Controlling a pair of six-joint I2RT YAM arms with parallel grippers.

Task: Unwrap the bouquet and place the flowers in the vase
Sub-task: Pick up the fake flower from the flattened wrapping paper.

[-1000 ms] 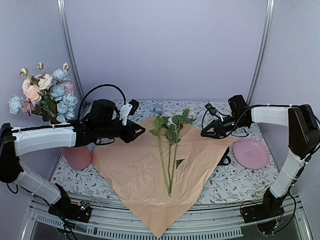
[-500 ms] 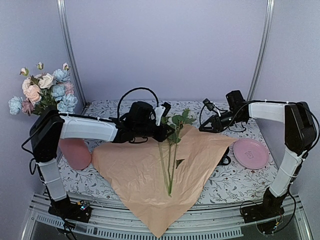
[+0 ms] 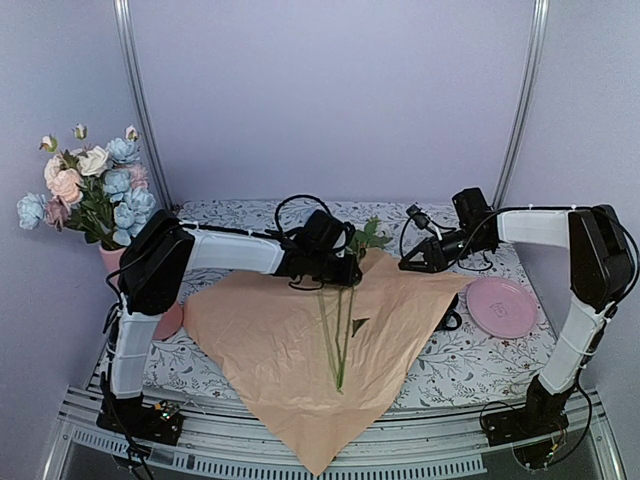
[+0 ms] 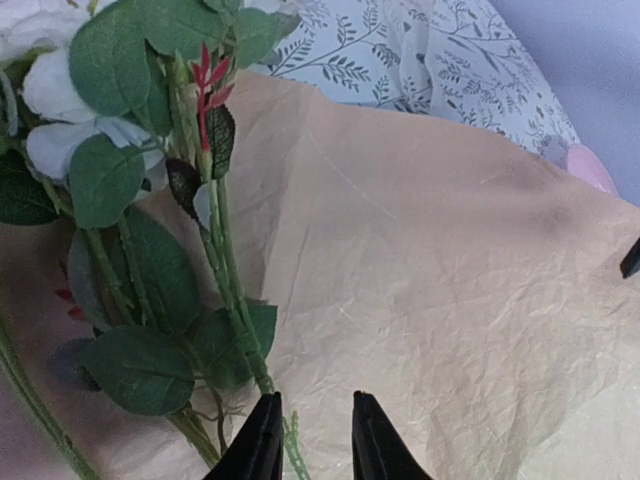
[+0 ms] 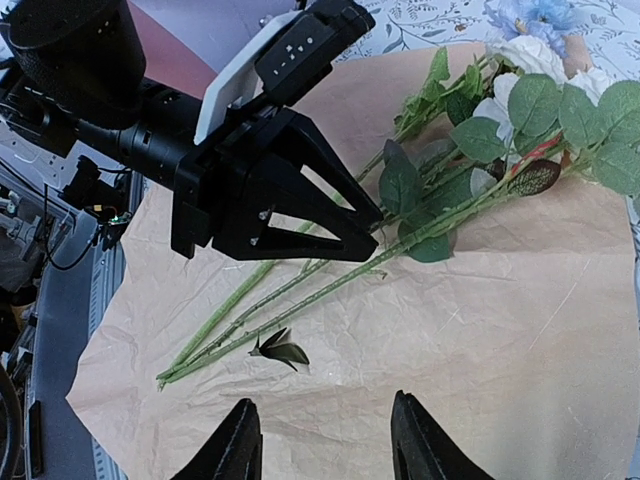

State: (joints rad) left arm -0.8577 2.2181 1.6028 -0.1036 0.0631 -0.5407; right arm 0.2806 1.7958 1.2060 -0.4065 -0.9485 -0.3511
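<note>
Left wrist view: my left gripper point(image 4: 313, 400) hangs low over the peach paper point(image 4: 450, 300), jaws narrowly parted and clamping nothing; a green stem of the loose flowers point(image 4: 215, 250) runs in just beside one finger, the leaves and white heads ahead of it; my right gripper point(image 5: 325, 405) is released, jaws wide with nothing between them, the flowers lying ahead of it on the paper; the vase point(image 3: 172, 320) stands well left of the left gripper on the worktop point(image 3: 470, 360), a bunch point(image 3: 90, 190) in it.
</note>
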